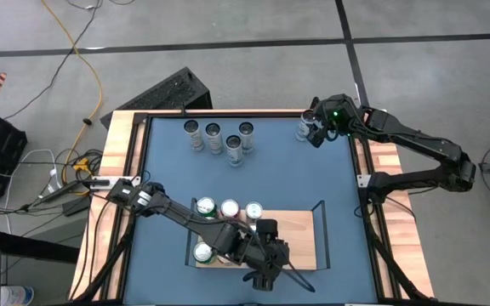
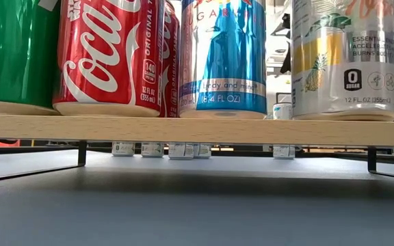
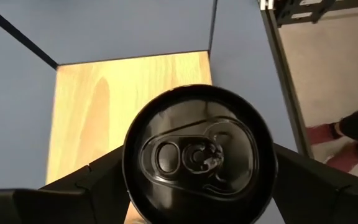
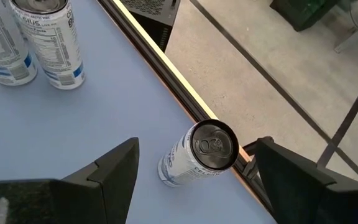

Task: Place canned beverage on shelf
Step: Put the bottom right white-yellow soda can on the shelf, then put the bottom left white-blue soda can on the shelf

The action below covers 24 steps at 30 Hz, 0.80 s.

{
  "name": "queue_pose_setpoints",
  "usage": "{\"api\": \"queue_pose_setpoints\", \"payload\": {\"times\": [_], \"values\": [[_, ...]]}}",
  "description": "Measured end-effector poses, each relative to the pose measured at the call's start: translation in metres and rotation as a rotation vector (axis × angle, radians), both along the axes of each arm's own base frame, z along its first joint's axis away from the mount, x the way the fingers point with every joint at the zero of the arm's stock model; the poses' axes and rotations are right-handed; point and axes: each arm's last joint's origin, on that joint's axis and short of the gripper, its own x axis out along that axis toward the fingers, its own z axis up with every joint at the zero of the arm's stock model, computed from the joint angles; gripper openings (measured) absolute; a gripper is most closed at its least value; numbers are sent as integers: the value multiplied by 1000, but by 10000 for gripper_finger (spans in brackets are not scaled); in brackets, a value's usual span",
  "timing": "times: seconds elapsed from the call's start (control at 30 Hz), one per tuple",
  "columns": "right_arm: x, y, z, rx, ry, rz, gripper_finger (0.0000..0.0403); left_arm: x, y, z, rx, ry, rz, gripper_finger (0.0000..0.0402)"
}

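Observation:
A black-topped can [image 3: 197, 155] stands upright on the light-wood shelf [image 1: 300, 238], by the board's middle. In the low view it is the silver can [image 2: 344, 58], with its base on the board [image 2: 197, 130]. My left gripper [image 1: 266, 240] is open around it, one finger [image 3: 98, 180] on each side. The can's top hides the fingertips, and no touch shows. My right gripper [image 1: 316, 129] hangs open over a silver can [image 4: 201, 152] standing by the table's far right corner.
Several more cans share the shelf: three in a far row [image 1: 229, 209] and others at its near left [image 1: 202, 252]. A group of cans [image 1: 219, 138] stands near the table's far edge. The right part of the shelf [image 3: 135, 87] is bare wood.

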Motion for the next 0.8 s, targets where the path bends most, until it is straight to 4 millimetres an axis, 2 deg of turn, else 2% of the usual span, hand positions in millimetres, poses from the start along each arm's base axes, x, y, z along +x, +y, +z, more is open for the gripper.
{"api": "queue_pose_setpoints", "payload": {"times": [0.27,0.57,0.8], "values": [[1,0,0,8,-9,23,306,0,5,5,-57,6,17,309],[1,0,1,7,-12,23,306,-10,11,25,-32,9,47,309],[2,1,0,33,-31,44,306,-15,13,33,-50,13,54,309]]}}
